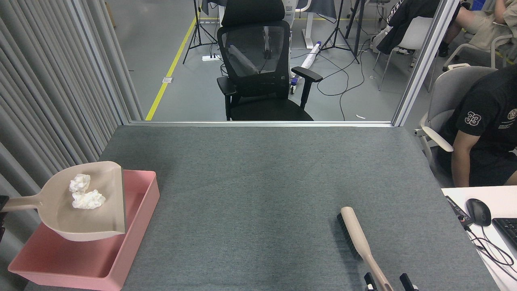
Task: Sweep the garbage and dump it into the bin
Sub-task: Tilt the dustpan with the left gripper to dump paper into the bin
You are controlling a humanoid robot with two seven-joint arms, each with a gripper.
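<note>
A beige dustpan (87, 214) carrying two paper balls (85, 194) is held over the pink bin (137, 226) at the counter's near left. The left hand (2, 210) is mostly cut off, so its grip cannot be told. If tipped leftward, the balls could be spilled outside the bin.

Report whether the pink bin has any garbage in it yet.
Empty as far as visible: the bin shows only bare pink floor, partly hidden. Both paper balls lie in the dustpan held above it.

An office-style robotics lab. A grey felt-covered tabletop (262, 182) fills the near scene, with a black mesh office chair (262, 68) beyond it on a grey floor marked by a yellow line (171, 66). Tripod stands (339, 32) and loose cables (351, 76) lie far off; a keyboard (508, 230) and mouse (478, 211) sit at right.
</note>
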